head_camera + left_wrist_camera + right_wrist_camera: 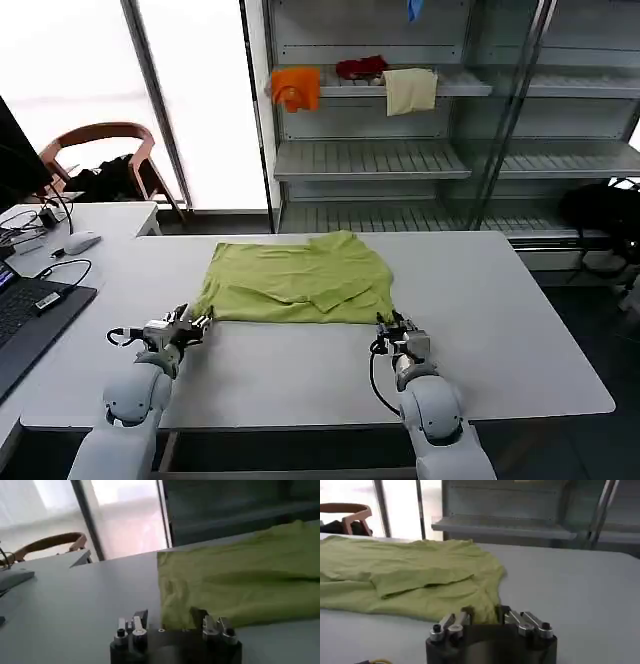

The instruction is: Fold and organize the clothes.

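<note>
T-shirt flat on table; laptop well left.

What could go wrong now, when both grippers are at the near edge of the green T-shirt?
1. The left gripper and right gripper sit at the near corners of the T-shirt; a pinch might miss a layer.
2. A sleeve lies folded over the top, so lifting may shift it.
</note>
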Tool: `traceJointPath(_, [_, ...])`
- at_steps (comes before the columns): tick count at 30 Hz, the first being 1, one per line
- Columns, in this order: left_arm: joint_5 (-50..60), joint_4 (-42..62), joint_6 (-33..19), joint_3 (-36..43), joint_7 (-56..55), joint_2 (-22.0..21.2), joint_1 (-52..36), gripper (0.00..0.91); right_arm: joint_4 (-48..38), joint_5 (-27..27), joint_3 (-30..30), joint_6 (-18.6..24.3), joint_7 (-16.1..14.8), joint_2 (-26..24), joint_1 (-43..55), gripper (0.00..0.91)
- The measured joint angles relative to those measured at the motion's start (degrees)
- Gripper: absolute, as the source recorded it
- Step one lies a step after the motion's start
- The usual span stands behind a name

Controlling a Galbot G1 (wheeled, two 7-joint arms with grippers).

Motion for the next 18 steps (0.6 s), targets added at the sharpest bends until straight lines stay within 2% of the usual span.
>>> traceJointPath(9, [-1.11, -0.10, -0.01, -0.04, 0.00, -0.44, 0.60, 0.000, 1.30, 0.11, 0.31, -0.04, -0.36, -0.60, -0.85, 0.000])
traceJointPath(18, [-2.86, -3.74, 0.36, -1.43, -0.88, 0.27, 3.40, 0.000, 5.76, 2.44, 1.33, -0.18, -0.58, -2.30, -3.91, 0.000])
